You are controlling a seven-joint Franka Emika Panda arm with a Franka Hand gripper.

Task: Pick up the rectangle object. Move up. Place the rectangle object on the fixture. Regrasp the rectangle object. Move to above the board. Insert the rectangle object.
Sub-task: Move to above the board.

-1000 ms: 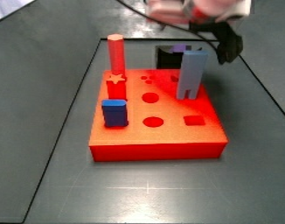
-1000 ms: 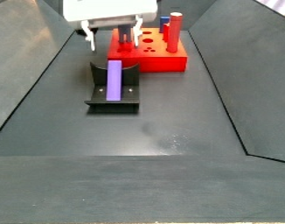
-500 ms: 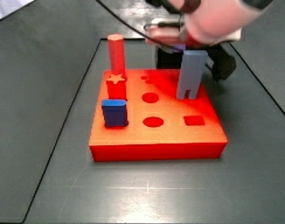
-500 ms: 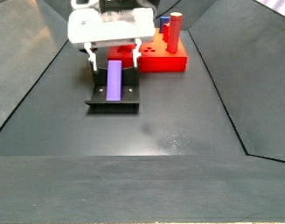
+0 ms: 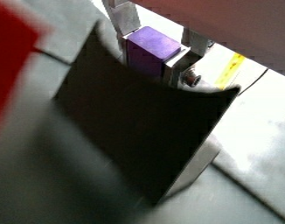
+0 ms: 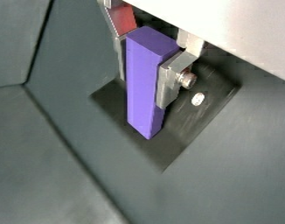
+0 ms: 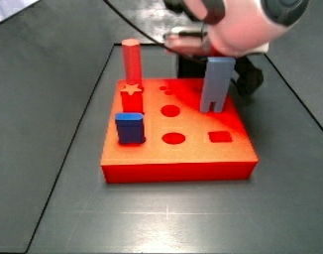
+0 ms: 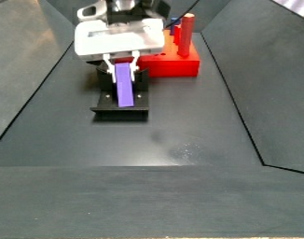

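No readable text anywhere. The gripper (image 8: pixel 122 63), down at the fixture (image 8: pixel 121 101), has no label, and the board (image 7: pixel 177 139) doesn't either.

The slim purple rectangle object (image 8: pixel 123 86) stands in the black fixture (image 8: pixel 121 105), between my fingers (image 6: pixel 174 77), beside the red board (image 8: pixel 167 63).

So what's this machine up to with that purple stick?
The arm's gripper has reached the fixture, a dark bracket on the floor where the purple rectangle object rests. In a wrist view its silver fingers sit on either side of the bar's upper end; they are closing on it. Behind stands the red board, already holding a red post, a light-blue block and a dark-blue block.
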